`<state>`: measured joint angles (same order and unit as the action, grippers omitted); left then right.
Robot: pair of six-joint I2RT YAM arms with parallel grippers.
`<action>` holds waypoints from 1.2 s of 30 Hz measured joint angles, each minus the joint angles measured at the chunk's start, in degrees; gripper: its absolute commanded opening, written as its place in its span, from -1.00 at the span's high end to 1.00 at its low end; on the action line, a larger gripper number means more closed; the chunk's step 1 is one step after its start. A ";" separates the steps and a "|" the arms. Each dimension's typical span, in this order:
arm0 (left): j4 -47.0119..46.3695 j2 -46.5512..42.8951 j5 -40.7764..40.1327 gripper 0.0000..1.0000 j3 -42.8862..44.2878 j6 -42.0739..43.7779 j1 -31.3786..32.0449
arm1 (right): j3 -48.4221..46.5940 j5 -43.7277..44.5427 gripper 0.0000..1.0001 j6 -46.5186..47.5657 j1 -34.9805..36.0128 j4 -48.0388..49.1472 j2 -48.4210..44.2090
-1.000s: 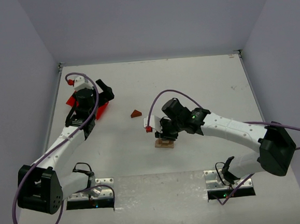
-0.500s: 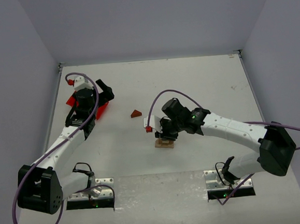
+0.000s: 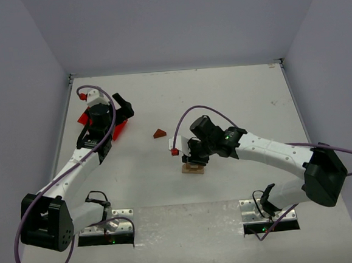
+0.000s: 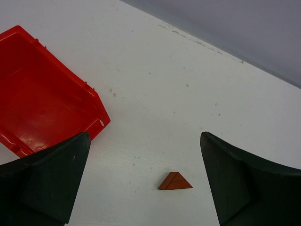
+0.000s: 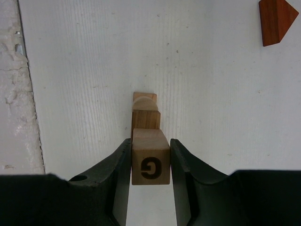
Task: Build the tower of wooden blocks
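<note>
tan g cube [image 5: 150, 165] in rt end effector [image 5: 150, 143] hides most lower blks [image 5: 146, 118]

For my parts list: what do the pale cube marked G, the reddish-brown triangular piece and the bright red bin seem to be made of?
The pale cube marked G: probably bare light wood; faint grain, matte, dark printed letter. The reddish-brown triangular piece: likely stained wood, dull surface. The bright red bin: seemingly moulded plastic, smooth with soft sheen.

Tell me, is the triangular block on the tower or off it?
Off. The triangular block lies alone on the table, apart from the tower.
</note>
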<state>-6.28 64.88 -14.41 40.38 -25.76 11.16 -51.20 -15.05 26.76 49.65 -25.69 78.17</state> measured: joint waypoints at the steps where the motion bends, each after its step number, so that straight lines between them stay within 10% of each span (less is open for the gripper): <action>1: -0.02 0.00 0.00 -1.00 0.00 0.00 0.00 | 0.02 0.00 0.13 0.07 0.00 0.02 0.00; 36: -0.02 0.00 0.04 -1.00 0.00 0.02 0.00 | 0.15 2.05 -0.18 -0.24 0.00 3.06 0.62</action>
<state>-6.31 64.88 -14.37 40.38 -25.74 11.16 -51.05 -13.00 26.52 49.65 -22.64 78.80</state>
